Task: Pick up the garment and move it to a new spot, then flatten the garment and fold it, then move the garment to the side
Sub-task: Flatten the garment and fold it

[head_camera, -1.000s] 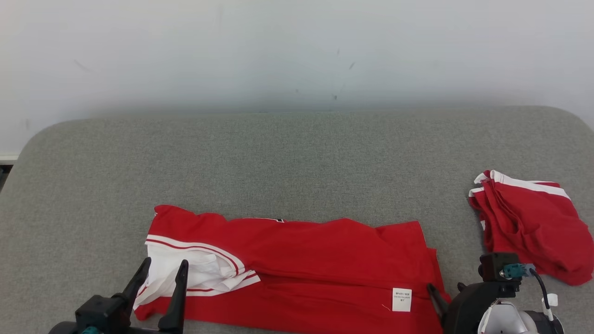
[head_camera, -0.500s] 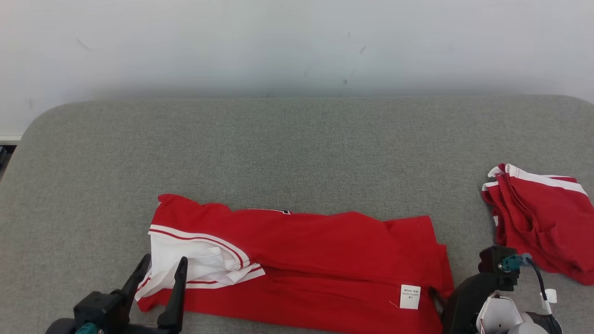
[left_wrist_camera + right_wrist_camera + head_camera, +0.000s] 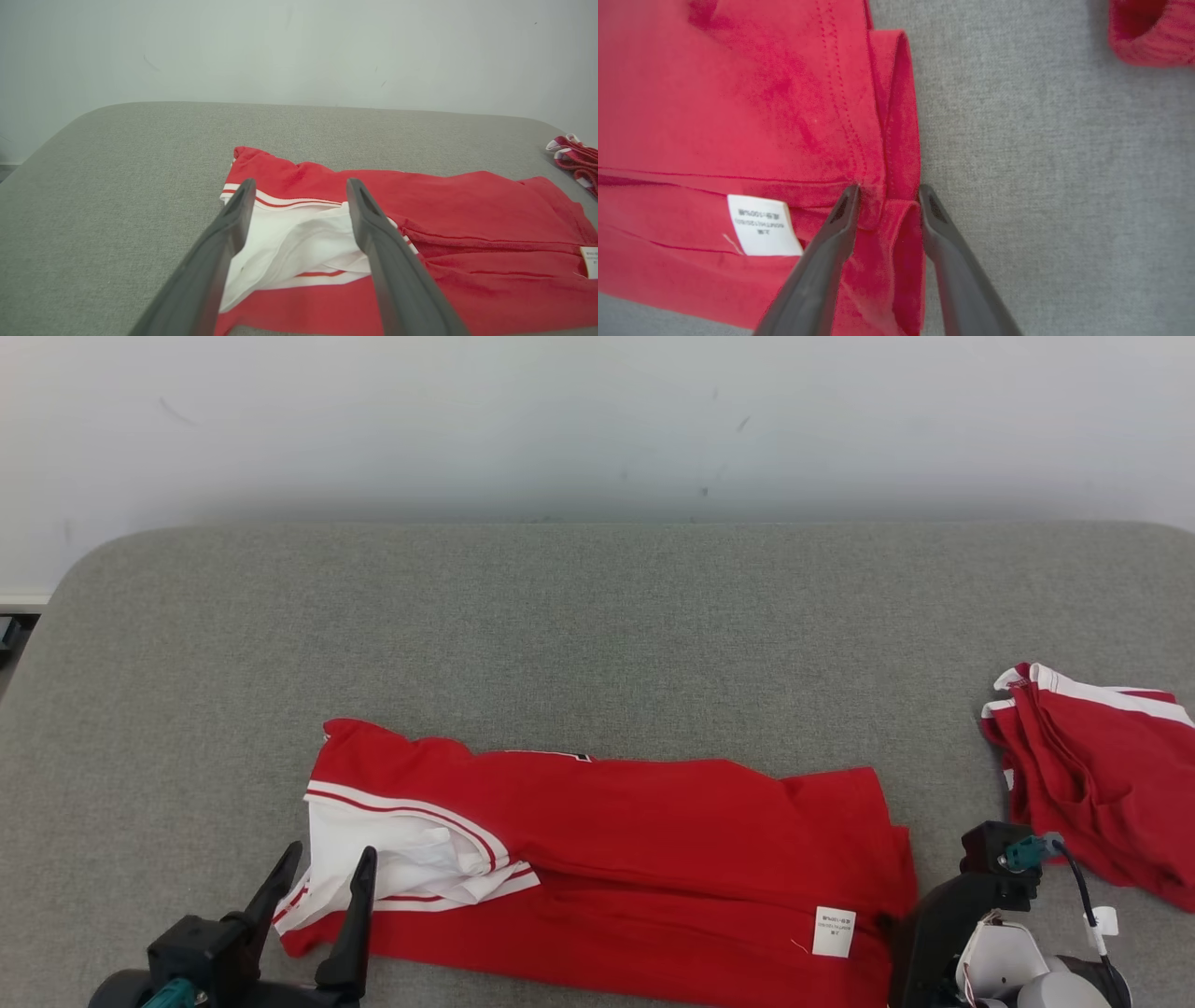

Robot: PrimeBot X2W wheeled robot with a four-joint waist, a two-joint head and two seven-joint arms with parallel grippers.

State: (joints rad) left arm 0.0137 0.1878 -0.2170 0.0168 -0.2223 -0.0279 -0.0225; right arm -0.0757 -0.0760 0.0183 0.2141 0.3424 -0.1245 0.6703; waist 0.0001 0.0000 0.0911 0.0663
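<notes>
Step in hand: the fold, by my reading. The garment (image 3: 653, 831) lies as a long red band, apparently doubled lengthwise, and a pincer sits at each end as if for a crosswise fold.
Garment's place: near the front edge of the grey desk (image 3: 597, 635), about midway across, white-trimmed end to the left, care label (image 3: 834, 931) near the right end.
Left pincer (image 3: 330, 851): jaws wide apart, empty, poised over the white-trimmed end (image 3: 299, 238).
Right pincer (image 3: 887, 191): jaws part-way apart, astride the folded right hem (image 3: 901, 140), with red cloth between the tips. I cannot tell whether it grips yet.
Next move calls for: the right jaws catching every layer of the hem, not just the top one, and the left staying open and off the cloth while the right alone draws the garment to the right.
Right wrist view adds: the hem's stitching and doubled edge between the fingertips, which the head view hides behind the wrist.
Head view adds: the band's whole length, and a second red garment (image 3: 1102, 775) well apart at the right.
</notes>
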